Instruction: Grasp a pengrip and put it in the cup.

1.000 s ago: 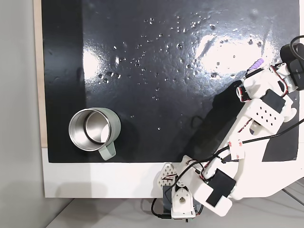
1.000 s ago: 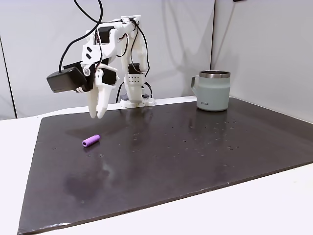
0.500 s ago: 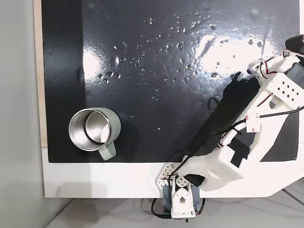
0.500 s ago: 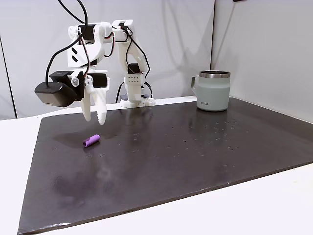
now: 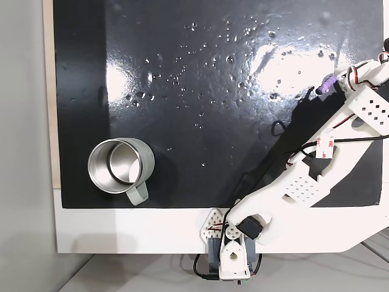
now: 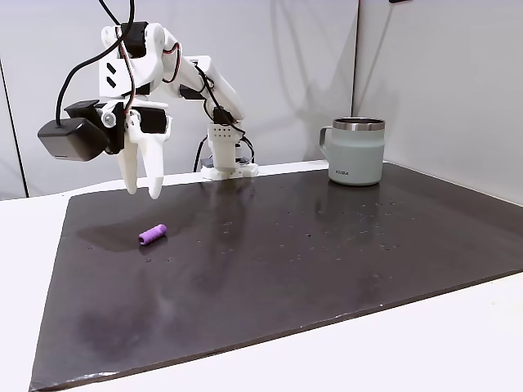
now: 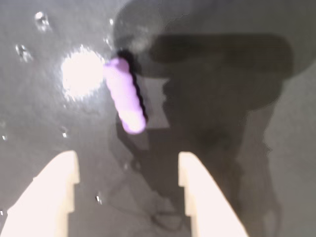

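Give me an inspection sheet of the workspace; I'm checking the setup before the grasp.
Surface: black mat, glossy, speckled with small marks, on a white table.
Job's things: pengrip lying flat on the mat; cup upright at the far corner, nothing inside in the top view.
Clutter: nothing seen.
Gripper: gripper open, above the mat, pointing down, not touching the pengrip.
Cables: black cable looping over the arm; thin wires along the links.
Surroundings: pale walls.

White plastic arm [image 6: 176, 69] of blocky printed links, perforated panels, black servo housings, a black camera box [image 6: 72, 139], looping black cables, red-and-white wiring, pale tapered fingers [image 6: 154, 167].
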`<state>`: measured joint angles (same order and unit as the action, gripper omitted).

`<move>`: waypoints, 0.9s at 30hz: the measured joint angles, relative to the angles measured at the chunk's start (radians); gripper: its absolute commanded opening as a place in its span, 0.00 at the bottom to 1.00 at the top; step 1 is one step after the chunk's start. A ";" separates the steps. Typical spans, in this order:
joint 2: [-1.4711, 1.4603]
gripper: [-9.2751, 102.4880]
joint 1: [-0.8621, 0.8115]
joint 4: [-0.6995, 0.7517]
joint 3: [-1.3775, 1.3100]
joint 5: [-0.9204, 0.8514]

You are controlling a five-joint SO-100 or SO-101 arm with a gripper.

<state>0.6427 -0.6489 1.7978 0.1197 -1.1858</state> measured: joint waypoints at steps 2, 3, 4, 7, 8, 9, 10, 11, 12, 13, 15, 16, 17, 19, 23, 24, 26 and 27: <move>-0.054 0.31 -0.002 0.000 -0.061 0.000; -0.077 0.31 -0.002 0.000 -0.086 0.000; -0.098 0.31 -0.002 0.000 -0.097 0.000; -0.152 0.31 -0.005 0.000 -0.121 0.000; -0.166 0.31 -0.005 0.000 -0.129 0.000; -0.178 0.31 -0.005 0.000 -0.137 0.000; -0.186 0.31 -0.003 -0.002 -0.140 0.000; -0.193 0.31 -0.003 -0.011 -0.140 0.000; -0.202 0.31 -0.003 -0.020 -0.140 0.000; -0.212 0.31 -0.003 -0.029 -0.143 0.000; -0.249 0.31 -0.003 -0.037 -0.173 0.000; -0.265 0.31 -0.003 -0.038 -0.193 0.000; -0.282 0.30 -0.003 -0.038 -0.207 0.000; -0.305 0.29 -0.003 -0.038 -0.229 0.000; -0.325 0.24 0.005 -0.038 -0.245 0.000; -0.333 0.20 0.008 -0.037 -0.252 0.000; -0.348 0.13 0.012 -0.032 -0.272 0.000; -0.362 0.11 0.014 -0.026 -0.290 -0.002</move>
<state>0.2807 -0.6351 1.7717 -0.1703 -1.1873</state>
